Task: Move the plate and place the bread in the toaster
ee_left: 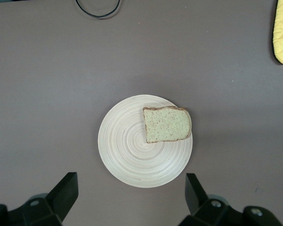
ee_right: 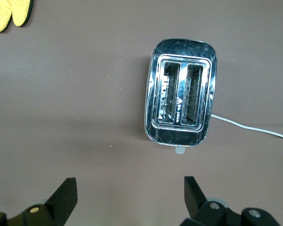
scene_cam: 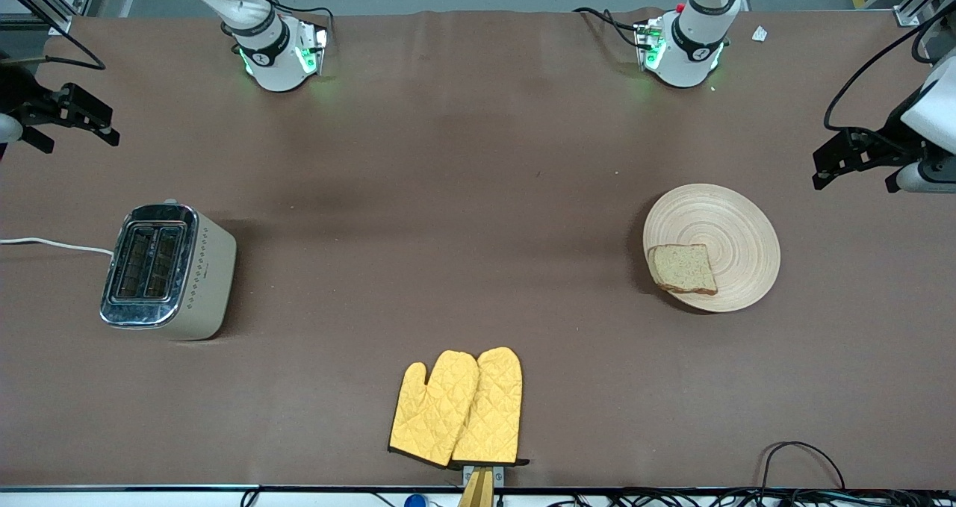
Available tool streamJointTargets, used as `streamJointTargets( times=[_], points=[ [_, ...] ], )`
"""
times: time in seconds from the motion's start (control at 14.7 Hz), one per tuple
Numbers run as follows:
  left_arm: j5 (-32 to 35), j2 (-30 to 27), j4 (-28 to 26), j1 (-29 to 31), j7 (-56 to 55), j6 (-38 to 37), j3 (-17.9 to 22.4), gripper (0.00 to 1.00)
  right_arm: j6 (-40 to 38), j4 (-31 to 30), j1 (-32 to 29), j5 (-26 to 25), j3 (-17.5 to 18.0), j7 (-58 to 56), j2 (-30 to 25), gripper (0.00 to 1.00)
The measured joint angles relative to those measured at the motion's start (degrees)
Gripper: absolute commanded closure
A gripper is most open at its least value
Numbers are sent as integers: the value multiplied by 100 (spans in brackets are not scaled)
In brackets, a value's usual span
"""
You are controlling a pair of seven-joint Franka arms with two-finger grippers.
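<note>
The wooden plate [scene_cam: 736,227] lies toward the left arm's end of the table. The bread [scene_cam: 682,268] lies flat on the plate's rim, on the side nearer the front camera. The toaster [scene_cam: 168,272] stands upright toward the right arm's end, both slots empty. My left gripper [scene_cam: 855,181] is open and empty, up in the air over the table beside the plate. Its wrist view shows the plate [ee_left: 127,150] and bread [ee_left: 167,124] below the open left gripper [ee_left: 131,184]. My right gripper [scene_cam: 81,142] is open and empty, high over the table beside the toaster [ee_right: 180,106], as its wrist view [ee_right: 130,186] shows.
Two yellow oven mitts [scene_cam: 457,408] lie at the table's front edge, midway between toaster and plate. The toaster's white cord [scene_cam: 52,244] runs off the right arm's end of the table. Black cables [scene_cam: 795,462] hang at the front edge.
</note>
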Motion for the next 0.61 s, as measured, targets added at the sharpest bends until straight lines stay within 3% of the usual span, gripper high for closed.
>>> streamJointTargets(
  times=[0.34, 0.61],
  points=[
    [0, 106, 14, 28, 0, -47, 1, 0, 3, 0, 0, 0, 3, 0, 0, 0],
    [-21, 510, 2, 221, 130, -59, 19, 0, 4, 0, 0, 0, 5, 0, 1, 0]
  ],
)
